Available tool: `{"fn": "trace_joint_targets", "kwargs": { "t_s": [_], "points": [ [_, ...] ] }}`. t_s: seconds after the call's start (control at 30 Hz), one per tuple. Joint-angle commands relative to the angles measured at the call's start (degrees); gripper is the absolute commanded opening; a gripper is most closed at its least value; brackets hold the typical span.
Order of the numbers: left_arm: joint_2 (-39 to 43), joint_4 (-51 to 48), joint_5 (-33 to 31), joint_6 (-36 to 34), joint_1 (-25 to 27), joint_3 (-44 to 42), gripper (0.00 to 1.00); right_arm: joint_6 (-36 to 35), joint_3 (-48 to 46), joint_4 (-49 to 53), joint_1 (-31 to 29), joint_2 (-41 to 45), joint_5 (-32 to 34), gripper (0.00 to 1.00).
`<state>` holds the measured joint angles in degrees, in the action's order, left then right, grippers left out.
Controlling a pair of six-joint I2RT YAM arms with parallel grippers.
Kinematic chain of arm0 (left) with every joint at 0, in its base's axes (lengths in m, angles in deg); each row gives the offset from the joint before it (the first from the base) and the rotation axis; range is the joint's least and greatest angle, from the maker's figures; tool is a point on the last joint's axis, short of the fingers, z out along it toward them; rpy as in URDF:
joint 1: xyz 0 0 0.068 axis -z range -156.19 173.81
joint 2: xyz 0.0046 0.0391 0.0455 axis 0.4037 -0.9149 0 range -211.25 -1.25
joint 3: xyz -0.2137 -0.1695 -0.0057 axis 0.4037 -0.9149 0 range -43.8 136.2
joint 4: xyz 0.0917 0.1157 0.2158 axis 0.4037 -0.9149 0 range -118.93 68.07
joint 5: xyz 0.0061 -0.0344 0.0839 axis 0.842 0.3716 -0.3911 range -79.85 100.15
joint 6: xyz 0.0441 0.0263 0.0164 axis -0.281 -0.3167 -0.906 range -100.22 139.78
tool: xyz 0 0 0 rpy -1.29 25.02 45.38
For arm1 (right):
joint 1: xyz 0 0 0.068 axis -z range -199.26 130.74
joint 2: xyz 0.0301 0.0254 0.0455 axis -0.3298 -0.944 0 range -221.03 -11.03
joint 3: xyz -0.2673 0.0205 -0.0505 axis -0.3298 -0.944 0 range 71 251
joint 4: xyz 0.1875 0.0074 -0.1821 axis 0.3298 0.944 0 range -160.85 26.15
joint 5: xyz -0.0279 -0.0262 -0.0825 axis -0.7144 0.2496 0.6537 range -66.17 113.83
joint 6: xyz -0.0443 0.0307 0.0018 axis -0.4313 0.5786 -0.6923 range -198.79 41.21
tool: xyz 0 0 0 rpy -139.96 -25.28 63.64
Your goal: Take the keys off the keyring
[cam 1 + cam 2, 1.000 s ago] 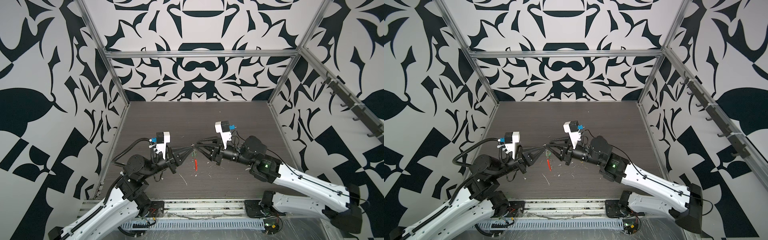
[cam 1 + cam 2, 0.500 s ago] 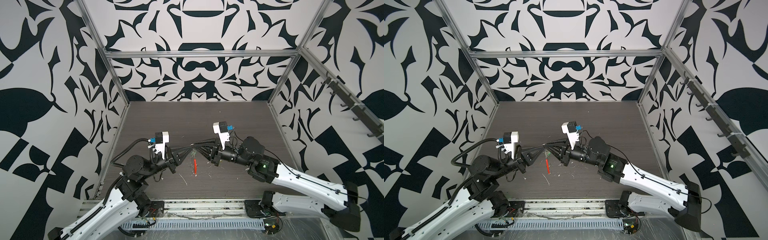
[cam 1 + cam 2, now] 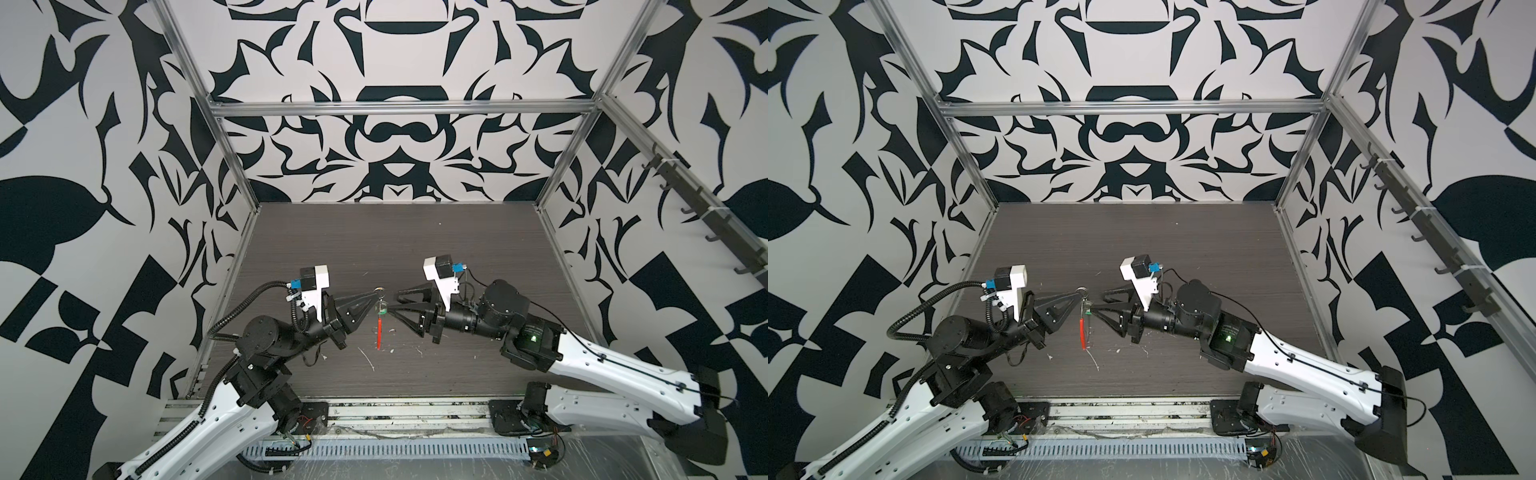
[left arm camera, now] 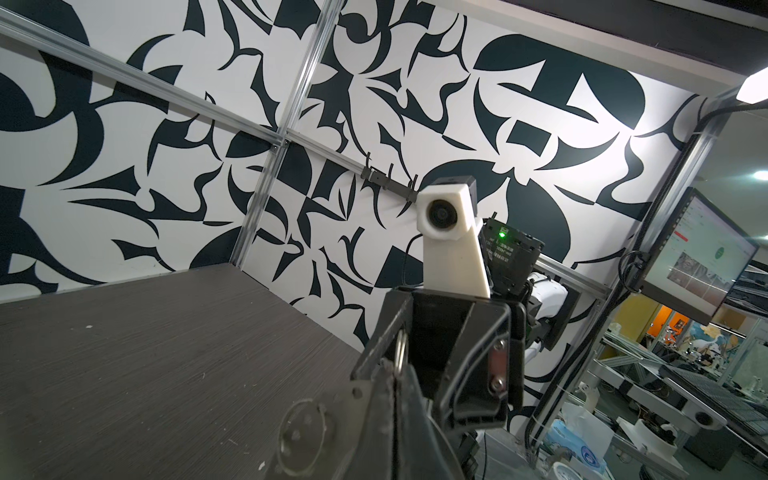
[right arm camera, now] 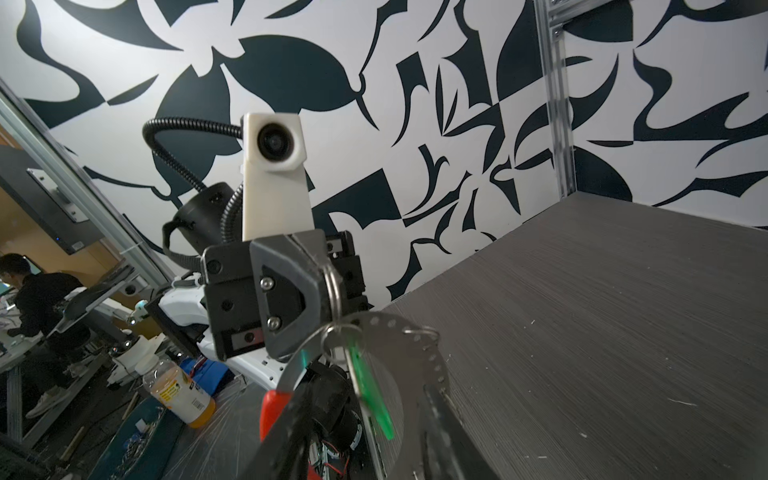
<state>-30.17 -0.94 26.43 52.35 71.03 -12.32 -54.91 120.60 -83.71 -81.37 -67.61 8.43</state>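
Note:
My left gripper (image 3: 376,293) (image 3: 1079,293) (image 4: 395,370) is shut on the top of the keyring (image 5: 415,347), holding it above the dark table (image 3: 415,241). The ring's perforated arc curves to a red sleeve (image 3: 379,332) (image 3: 1082,334) (image 5: 272,405) that hangs straight down. A green key (image 3: 382,309) (image 5: 370,390) dangles from the ring by a small silver loop (image 5: 336,332). My right gripper (image 3: 395,304) (image 3: 1099,303) (image 5: 374,386) faces the left one. It is open, its fingers on either side of the green key without pinching it.
Small white scraps (image 3: 368,357) lie on the table under the ring. Patterned walls with aluminium posts enclose three sides, and a hook rail (image 3: 698,199) runs along the right wall. A slotted cable duct (image 3: 374,451) lines the front edge.
The right gripper's jaws have spread wider. The keyring with its red sleeve has shifted slightly to the left and hangs straighter. The left gripper has stayed shut on the ring.

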Motion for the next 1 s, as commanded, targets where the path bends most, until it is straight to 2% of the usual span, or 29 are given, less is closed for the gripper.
{"fn": "trace_joint_targets", "kwargs": {
  "t_s": [0.0,0.17,0.43,0.77,0.97],
  "points": [
    [0.76,0.89,-0.47,-0.67,0.06,-0.1,0.0,-3.48,-0.03,0.21,-1.07,0.62,1.17,0.45],
    [0.29,1.41,0.02,-0.33,0.1,-0.17,0.0,-4.78,1.02,0.09,-2.41,-0.94,1.4,0.45],
    [-0.03,2.14,0.94,0.38,0.11,-0.2,0.0,-6.83,2.05,0.7,-3.02,-1.78,5.97,0.46],
    [-0.69,2.47,1.32,0.51,0.16,-0.28,0.0,-8.1,3.98,-0.94,-3.3,-3.57,2.64,0.46],
    [-0.52,2.21,1.13,0.47,0.06,-0.37,0.0,-8.33,4.19,-1.11,-3.39,-3.98,3.24,0.38]
  ]
}}
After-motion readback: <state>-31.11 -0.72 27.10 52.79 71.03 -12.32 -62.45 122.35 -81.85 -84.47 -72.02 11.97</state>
